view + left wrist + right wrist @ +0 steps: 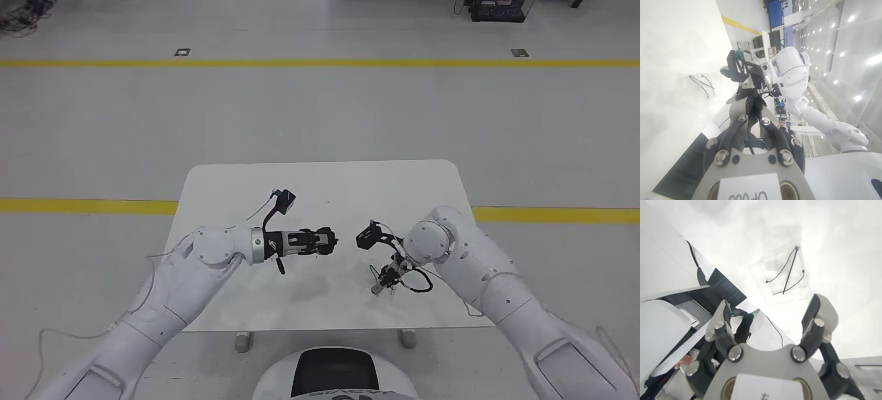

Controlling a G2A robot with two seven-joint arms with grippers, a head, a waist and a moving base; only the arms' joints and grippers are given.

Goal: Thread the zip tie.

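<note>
White left arm (195, 262) and white right arm (470, 262) both bent inward, wrists facing each other. Black-fingered left gripper (752, 95): fingers pressed together, tips aimed at its opposite. Grey-and-black right gripper (772, 308): near it but apart, ribbed pads (811, 308) spread wide.

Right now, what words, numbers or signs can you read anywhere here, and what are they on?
Left gripper, white label on its body: upside down, cut by the picture's edge, not readable whole.
Right gripper, white label on its body: only a sliver shows, unreadable.
Blue screen in the room behind: too blurred to read.
Table, zip ties: no print.
</note>
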